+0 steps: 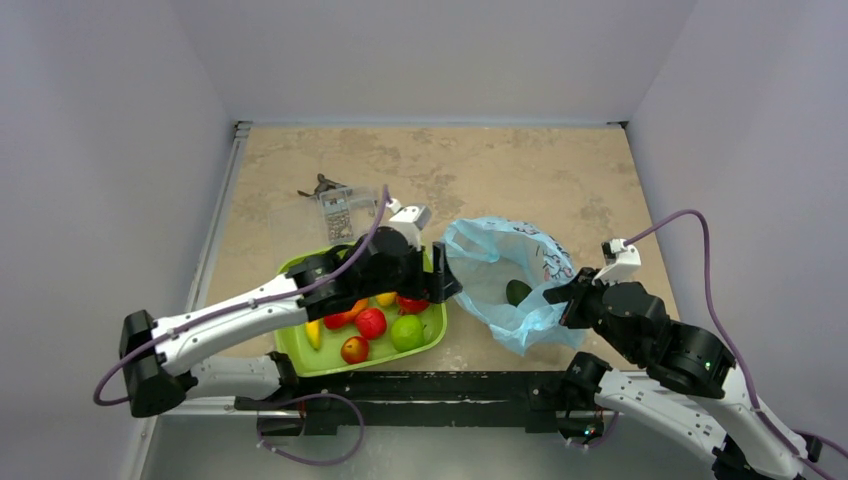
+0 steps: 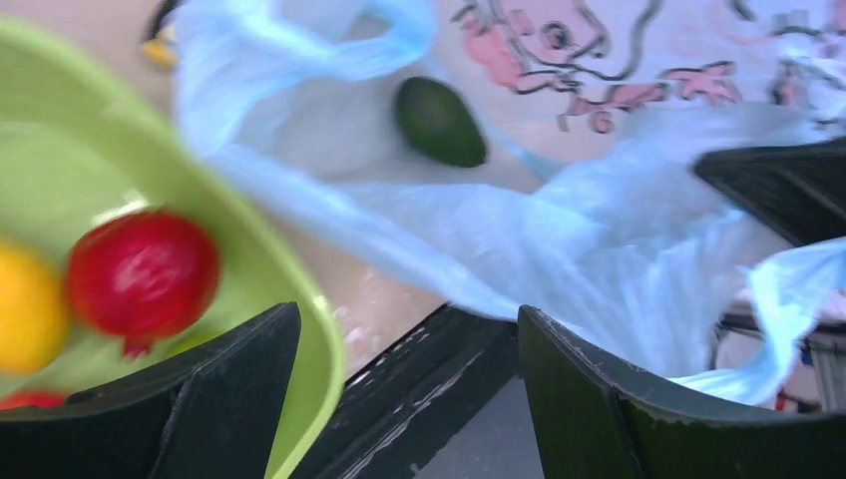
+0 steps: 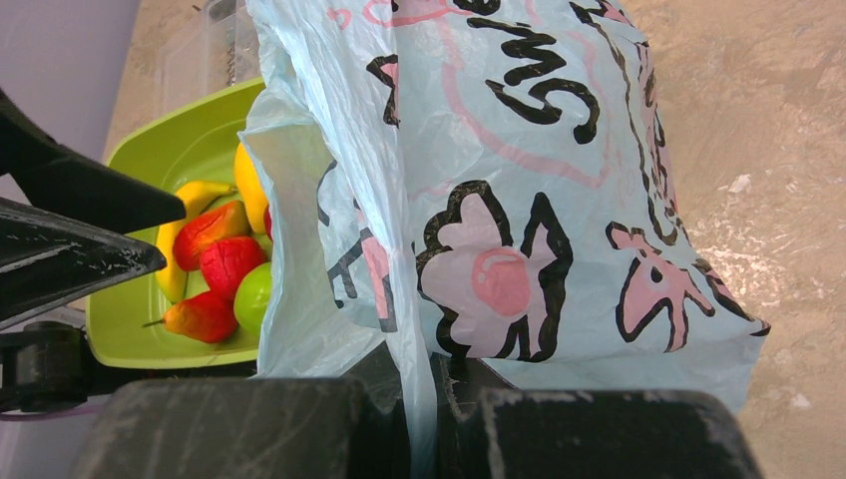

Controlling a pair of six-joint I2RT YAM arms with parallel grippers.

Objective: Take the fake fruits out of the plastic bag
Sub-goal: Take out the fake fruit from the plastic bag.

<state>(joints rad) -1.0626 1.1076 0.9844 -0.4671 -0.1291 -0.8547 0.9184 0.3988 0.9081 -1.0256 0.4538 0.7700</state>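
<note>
While the right gripper is clenched on the plastic bag, the thin film runs down between its two dark fingers and vanishes there, so only the pinched fold shows. From above, that gripper sits at the bag's right edge, and the bag lies on the table with its mouth gaping upward. Inside, an avocado is partly seen against the blue film. The left wrist view shows the same avocado lying in the bag, though that picture is blurred.

The left gripper is released, its fingers spread wide with nothing between them. It hangs over the gap between the green tray and the bag. Seen from overhead, this gripper is at the tray's right rim, and the arm covers the back half of the tray.

In the tray lie a banana, a red round fruit, a green apple and a small red-yellow apple. A mango, a second red fruit and a yellow fruit peek out from under the arm, each cut off by it.

A clear packet lies behind the tray; its contents are too small to make out.
</note>
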